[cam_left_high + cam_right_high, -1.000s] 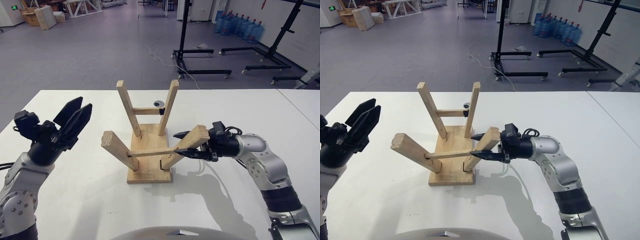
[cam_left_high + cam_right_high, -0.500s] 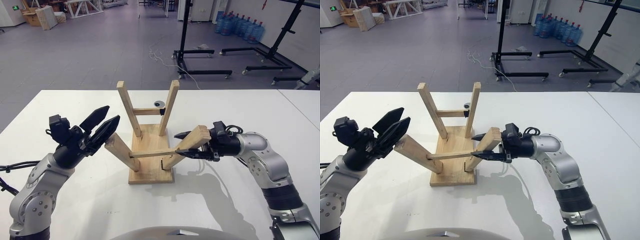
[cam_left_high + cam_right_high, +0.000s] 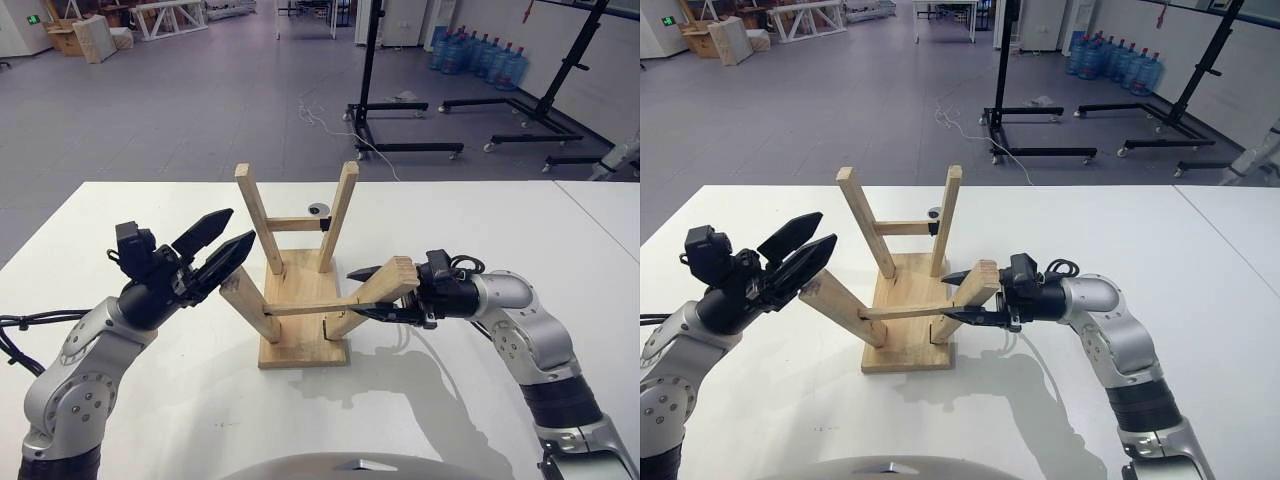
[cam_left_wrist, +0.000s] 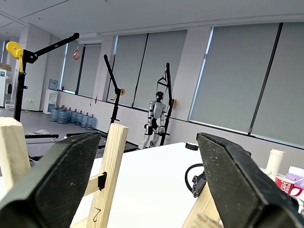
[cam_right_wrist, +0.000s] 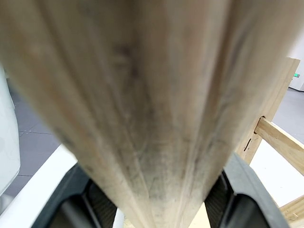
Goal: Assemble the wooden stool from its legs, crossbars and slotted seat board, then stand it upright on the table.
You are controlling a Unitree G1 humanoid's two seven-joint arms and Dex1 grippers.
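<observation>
- Left end effector (image 3: pixel 238 226) has moved in from the counter's (image 3: pixel 160 410) edge; open, at the near-left leg's (image 3: pixel 250 300) free end.
- Right end effector (image 3: pixel 358 291) clamps the near-right leg (image 3: pixel 385 283).
- Crossbar (image 3: pixel 310 306) joins both legs, tilted over the seat board's (image 3: pixel 300 348) near end.
- Step looks like seating this pair.
- Next: left grips, both press down into the slots.

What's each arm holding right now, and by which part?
Right end effector grips the pale wooden stool leg nearest it, at its free upper end. Left end effector is open, holding nothing.
</observation>
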